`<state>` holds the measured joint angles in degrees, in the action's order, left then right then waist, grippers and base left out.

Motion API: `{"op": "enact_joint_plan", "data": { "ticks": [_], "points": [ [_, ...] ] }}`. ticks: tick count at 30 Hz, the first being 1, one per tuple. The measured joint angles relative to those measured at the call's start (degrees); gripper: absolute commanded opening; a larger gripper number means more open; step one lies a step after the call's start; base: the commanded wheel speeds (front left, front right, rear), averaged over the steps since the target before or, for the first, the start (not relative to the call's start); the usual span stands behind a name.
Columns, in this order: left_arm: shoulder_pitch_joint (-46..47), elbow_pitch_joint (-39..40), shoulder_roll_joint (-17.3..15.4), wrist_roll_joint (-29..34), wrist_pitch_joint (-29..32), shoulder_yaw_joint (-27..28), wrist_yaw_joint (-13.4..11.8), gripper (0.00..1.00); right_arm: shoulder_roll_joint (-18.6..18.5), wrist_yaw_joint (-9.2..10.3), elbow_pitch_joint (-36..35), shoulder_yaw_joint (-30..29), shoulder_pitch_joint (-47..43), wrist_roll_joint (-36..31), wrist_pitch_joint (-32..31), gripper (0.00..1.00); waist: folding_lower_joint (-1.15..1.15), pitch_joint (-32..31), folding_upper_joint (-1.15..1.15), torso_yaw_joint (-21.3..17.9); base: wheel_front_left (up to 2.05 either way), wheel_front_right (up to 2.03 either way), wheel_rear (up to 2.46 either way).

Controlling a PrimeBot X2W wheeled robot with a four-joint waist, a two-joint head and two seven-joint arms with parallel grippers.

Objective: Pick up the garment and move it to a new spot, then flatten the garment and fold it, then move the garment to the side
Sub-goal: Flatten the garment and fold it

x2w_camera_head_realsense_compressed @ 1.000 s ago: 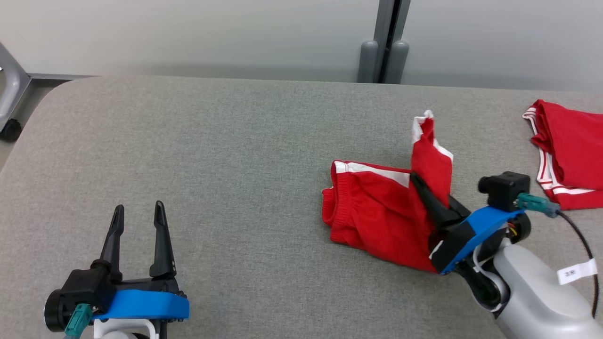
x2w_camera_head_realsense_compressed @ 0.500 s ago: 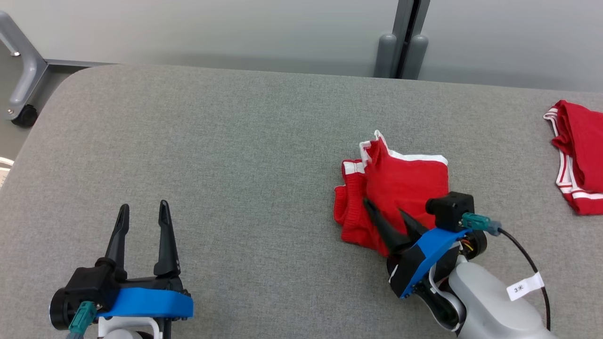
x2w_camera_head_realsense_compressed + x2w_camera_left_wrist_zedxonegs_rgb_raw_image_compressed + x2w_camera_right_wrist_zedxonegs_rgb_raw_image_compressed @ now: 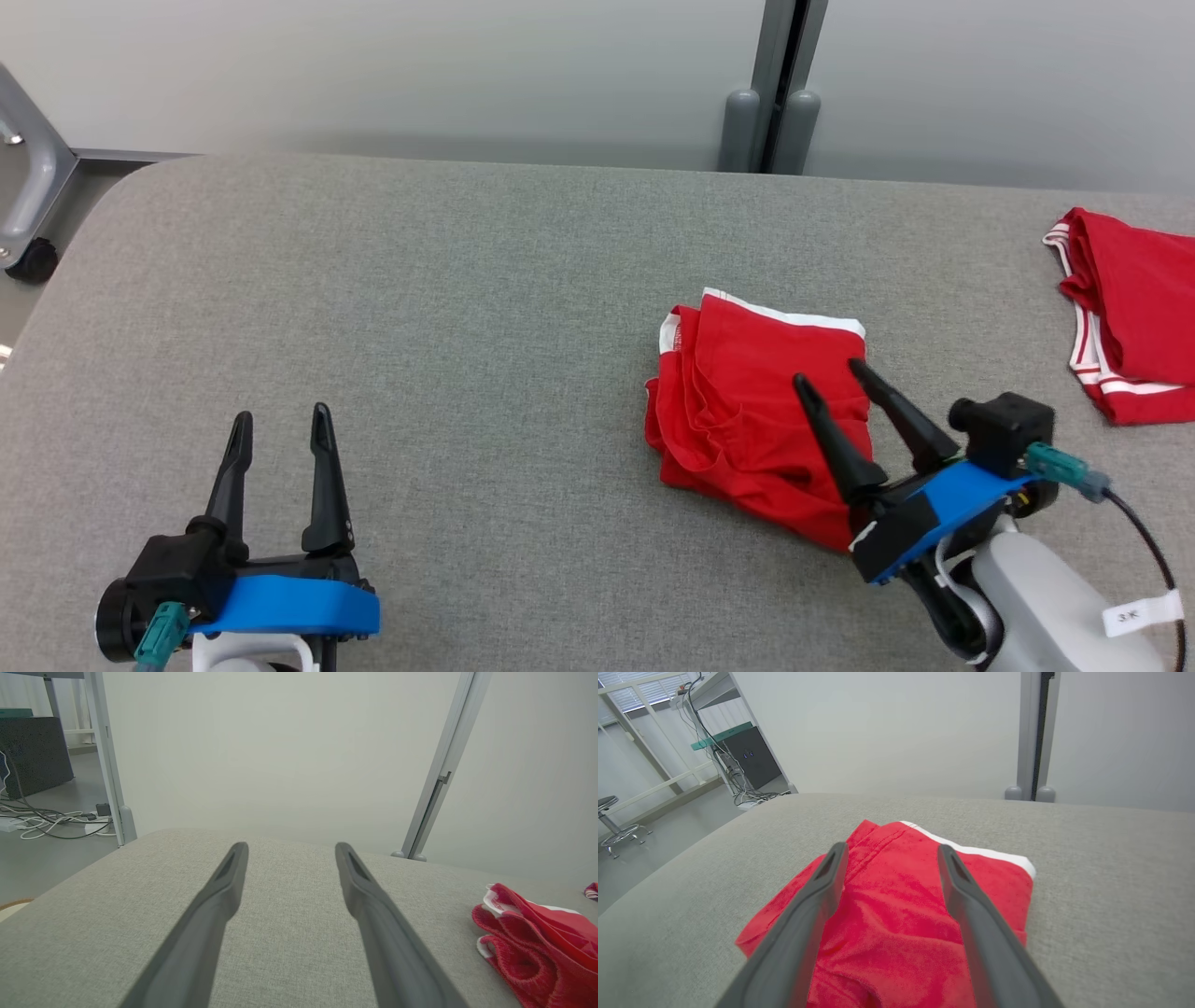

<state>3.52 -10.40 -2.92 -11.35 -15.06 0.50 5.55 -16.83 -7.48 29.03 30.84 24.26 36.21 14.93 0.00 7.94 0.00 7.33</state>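
Observation:
The garment (image 3: 742, 401) is a pair of red shorts with white trim, lying folded on the grey table (image 3: 448, 308) right of centre. It also appears in the right wrist view as the garment (image 3: 901, 905) and at the lower right of the left wrist view as the garment (image 3: 537, 938). My right gripper (image 3: 829, 371) hovers over its right part, open, with nothing between its fingers. In its own view the right gripper (image 3: 889, 851) has its fingers spread above the red cloth. My left gripper (image 3: 282, 417) rests open at the lower left, far from the cloth, seen also as the left gripper (image 3: 289, 848).
A second red garment with white stripes (image 3: 1125, 313) lies at the table's right edge. A grey post (image 3: 770, 89) stands behind the table's far edge. A metal frame with a castor (image 3: 28, 219) stands off the table's left corner.
The right gripper has opened and let go of the garment's raised flap, which now lies flat on the folded pile. The gripper has drawn back slightly. The head camera shifted. The left arm stayed put.

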Motion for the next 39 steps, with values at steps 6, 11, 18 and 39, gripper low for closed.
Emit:
{"op": "enact_joint_plan", "data": {
  "ticks": [6,11,18,39],
  "points": [
    [-0.4,-0.1,0.0,0.3,0.0,0.3,0.1,1.0,-0.6,0.0,-5.1,-10.2,-4.5,-4.3,0.1,1.0,0.0,-0.6,0.0,-0.8,0.0,0.0,0.0],
    [-0.5,-0.2,0.0,0.4,0.0,0.1,0.3,1.0,-0.3,0.0,-4.5,-13.4,-5.7,-8.0,0.1,0.12,0.0,-0.8,0.0,-0.7,0.0,0.0,0.0],
    [-0.1,-0.4,0.0,0.8,0.0,-0.6,0.6,1.0,2.0,0.0,3.3,-13.6,-2.8,-10.1,0.1,0.0,0.0,-0.1,0.0,0.4,0.0,0.0,0.0],
    [0.3,-0.5,0.0,0.1,0.0,-1.5,0.4,1.0,12.8,0.0,14.9,0.4,2.8,-11.2,0.1,0.0,0.0,1.7,0.0,3.6,0.0,0.0,0.0]
  ]
}}
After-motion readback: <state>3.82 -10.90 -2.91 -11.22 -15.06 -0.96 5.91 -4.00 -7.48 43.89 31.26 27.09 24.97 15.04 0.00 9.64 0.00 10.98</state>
